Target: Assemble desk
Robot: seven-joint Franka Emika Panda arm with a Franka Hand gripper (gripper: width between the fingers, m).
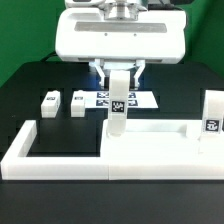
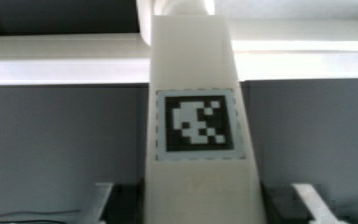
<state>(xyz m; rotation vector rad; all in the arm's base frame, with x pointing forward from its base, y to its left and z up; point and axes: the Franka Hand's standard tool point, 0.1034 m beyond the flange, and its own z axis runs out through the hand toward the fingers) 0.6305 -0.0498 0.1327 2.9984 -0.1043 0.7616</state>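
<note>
A white desk leg (image 1: 118, 108) with a black-and-white tag (image 2: 197, 120) stands upright under my gripper (image 1: 118, 78). Its lower end rests at the far left corner of the flat white tabletop (image 1: 165, 147). The gripper (image 2: 208, 197) is shut on the leg's upper part. In the wrist view one of its fingers (image 2: 110, 197) shows on each side of the leg. A second tagged leg (image 1: 212, 114) stands upright at the tabletop's right end. Two more legs (image 1: 50, 100) (image 1: 78, 100) lie on the black table at the exterior view's left.
The long white U-shaped border frame (image 1: 22, 142) runs along the front and left of the tabletop. The marker board (image 1: 138, 100) lies behind the held leg. A green wall closes the back.
</note>
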